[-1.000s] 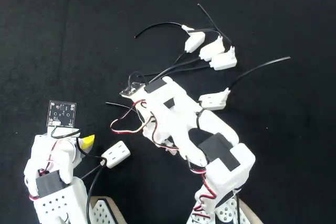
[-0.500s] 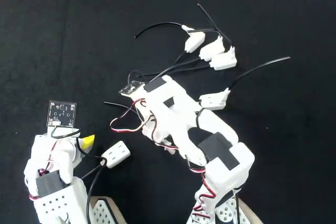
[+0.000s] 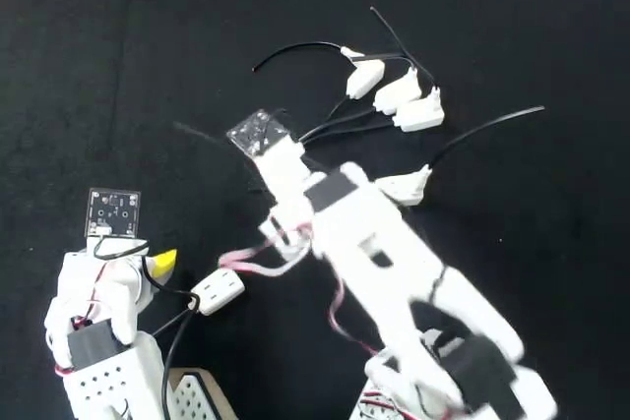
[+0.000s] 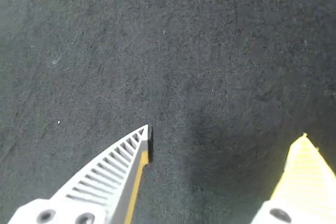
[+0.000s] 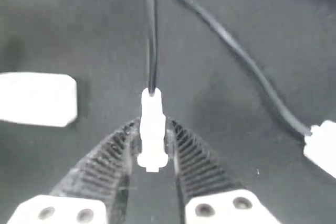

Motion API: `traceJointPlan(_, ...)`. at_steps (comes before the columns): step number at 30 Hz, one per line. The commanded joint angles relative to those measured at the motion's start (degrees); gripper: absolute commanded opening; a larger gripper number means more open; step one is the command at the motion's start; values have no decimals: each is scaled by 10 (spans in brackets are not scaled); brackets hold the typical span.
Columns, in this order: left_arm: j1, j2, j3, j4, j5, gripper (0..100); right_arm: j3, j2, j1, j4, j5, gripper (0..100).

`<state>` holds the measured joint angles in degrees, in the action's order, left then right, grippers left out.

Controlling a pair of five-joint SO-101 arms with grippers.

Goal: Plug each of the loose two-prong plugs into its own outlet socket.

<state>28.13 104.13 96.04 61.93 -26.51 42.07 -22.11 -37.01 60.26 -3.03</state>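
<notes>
Beside the right jaws: a white block (image 5: pixel 37 99) lies off to one side, apart from the fingers; on the other side a second plug (image 5: pixel 321 148) rests at the end of a loose black cord (image 5: pixel 236 51).
Farther out: a plug cluster (image 3: pixel 399 93) lies on the black cloth (image 3: pixel 118 95), well beyond the right arm.
Right gripper (image 5: pixel 152 125): pinching the held plug (image 5: pixel 152 108) by its body between the ribbed pads, the plug lying along the jaws, its own lead running straight out past the tips.
Left gripper (image 4: pixel 226 132): jaws spread wide over bare cloth.
Outlet socket (image 3: pixel 219 289): near the left jaws' yellow tip, not touching.
</notes>
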Motion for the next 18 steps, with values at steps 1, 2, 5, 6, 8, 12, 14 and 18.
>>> traceJointPlan(1, 3, 3, 2, -18, 39, 396, 49, -96, -59, -73, 40, 11)
traceJointPlan(2, 3, 3, -1, -18, 53, 396, 62, -115, -77, -91, 49, 11)
traceJointPlan(5, 2, 3, -37, -18, 124, 396, 87, -157, -120, -113, 61, 11)
traceJointPlan(6, 1, 3, -50, -19, 153, 396, 88, -167, -135, -114, 61, 11)
traceJointPlan(8, -15, 3, -75, -19, 199, 396, 92, -188, -164, -113, 61, 11)
traceJointPlan(12, -73, 3, -119, -18, 249, 396, 98, -219, -216, -112, 67, 11)
traceJointPlan(14, -107, 3, -135, -15, 261, 396, 107, -232, -226, -112, 83, 11)
traceJointPlan(18, -166, 3, -165, 14, 272, 396, 127, -247, -227, -116, 84, 11)
